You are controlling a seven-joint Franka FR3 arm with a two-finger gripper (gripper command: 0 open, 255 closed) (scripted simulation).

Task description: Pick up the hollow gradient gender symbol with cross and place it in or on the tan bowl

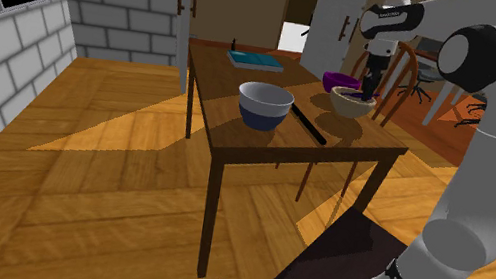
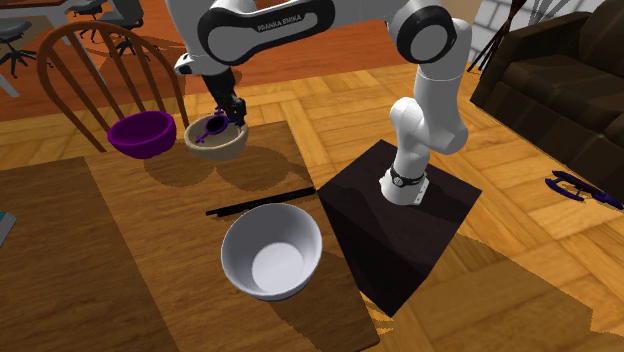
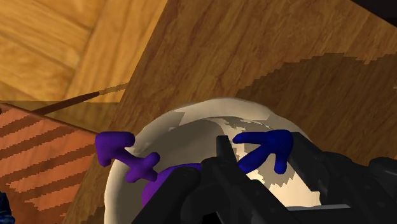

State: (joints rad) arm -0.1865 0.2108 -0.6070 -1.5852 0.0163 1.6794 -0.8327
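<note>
The gender symbol (image 2: pixel 207 132) is a hollow piece shading from purple to blue, with a crossed arrow arm (image 3: pixel 137 164) and a blue arrow arm (image 3: pixel 264 145). It hangs tilted just inside the tan bowl (image 2: pixel 222 150), (image 1: pixel 351 102), (image 3: pixel 191 124). My gripper (image 2: pixel 233 115), (image 1: pixel 370 89), (image 3: pixel 261 178) points down over the bowl and has the symbol's blue arrow arm between its fingers, which mostly hide the ring part. The bowl stands by the table's right edge in the shoulder view.
A purple bowl (image 2: pixel 141 134) sits right beside the tan one. A larger white bowl (image 2: pixel 271 252) and a thin black stick (image 2: pixel 260 202) lie closer to the stand (image 2: pixel 400 230). A wooden chair (image 2: pixel 90 60) stands behind the table; a book (image 1: pixel 256 61) lies at its far end.
</note>
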